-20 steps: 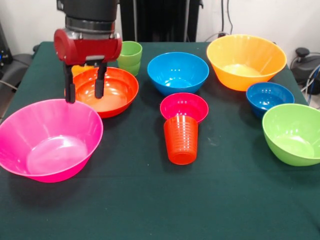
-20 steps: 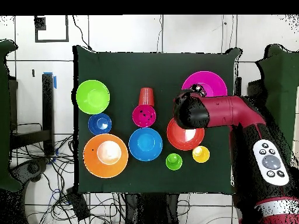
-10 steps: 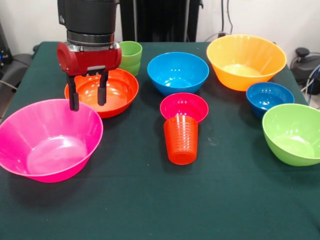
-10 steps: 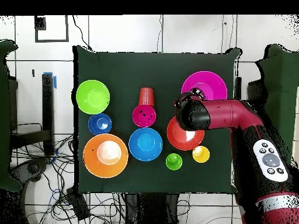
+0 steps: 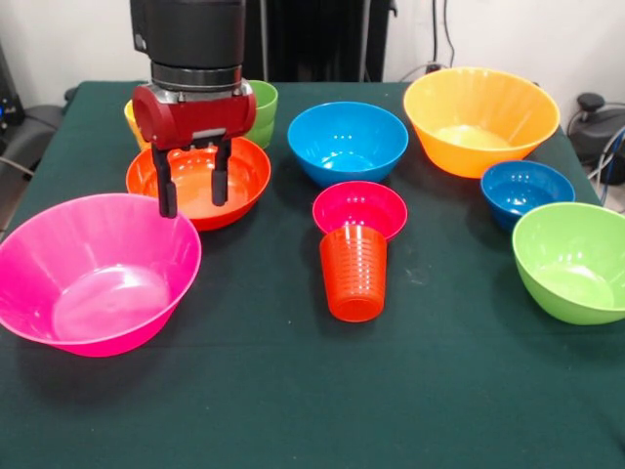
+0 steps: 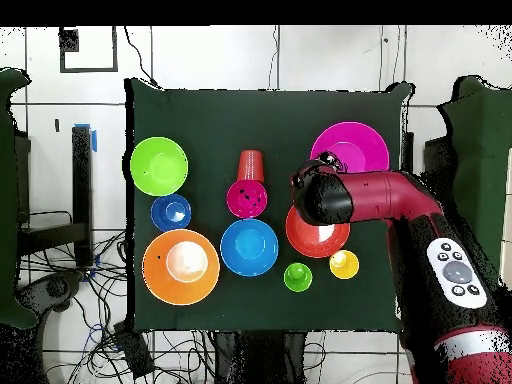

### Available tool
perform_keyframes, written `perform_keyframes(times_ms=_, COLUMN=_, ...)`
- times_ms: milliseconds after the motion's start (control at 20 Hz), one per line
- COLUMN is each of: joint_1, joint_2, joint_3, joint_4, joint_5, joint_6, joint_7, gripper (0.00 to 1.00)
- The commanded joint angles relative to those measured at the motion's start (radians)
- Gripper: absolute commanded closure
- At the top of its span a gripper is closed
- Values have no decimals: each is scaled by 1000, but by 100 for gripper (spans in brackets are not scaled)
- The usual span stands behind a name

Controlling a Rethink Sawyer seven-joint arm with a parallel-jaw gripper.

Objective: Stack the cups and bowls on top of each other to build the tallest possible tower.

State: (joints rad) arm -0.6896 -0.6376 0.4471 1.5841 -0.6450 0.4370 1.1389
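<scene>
My arm drops straight down at the upper left of the front frame, my tool (image 5: pixel 191 193) spread and empty over the glossy red-orange bowl (image 5: pixel 239 186). The large pink bowl (image 5: pixel 93 269) sits lower left; the ribbed orange-red cup (image 5: pixel 354 274) lies on its side at centre, touching the small magenta bowl (image 5: pixel 360 208).

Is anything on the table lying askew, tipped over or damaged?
Only the ribbed orange-red cup stands out: it lies on its side, apparently touching the small magenta bowl. Every bowl sits upright and separate; no tower is begun. No damage shows.
</scene>
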Motion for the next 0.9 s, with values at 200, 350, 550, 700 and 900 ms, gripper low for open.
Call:
perform_keyframes(times_ms=200, joint_1=-14, joint_2=95, joint_3=81, joint_4=-1, joint_5=-57, joint_6=-69, joint_7=-27, gripper=0)
perform_keyframes(times_ms=350, joint_1=-2, joint_2=105, joint_3=67, joint_4=-33, joint_5=-73, joint_6=-73, joint_7=-21, gripper=0)
perform_keyframes(times_ms=550, joint_1=-7, joint_2=112, joint_3=64, joint_4=-48, joint_5=-80, joint_6=-77, joint_7=-30, gripper=0)
perform_keyframes(times_ms=700, joint_1=-6, joint_2=113, joint_3=58, joint_4=-54, joint_5=-82, joint_6=-84, joint_7=-30, gripper=0)
perform_keyframes(times_ms=900, joint_1=-6, joint_2=101, joint_3=52, joint_4=-54, joint_5=-76, joint_6=-77, joint_7=-33, gripper=0)
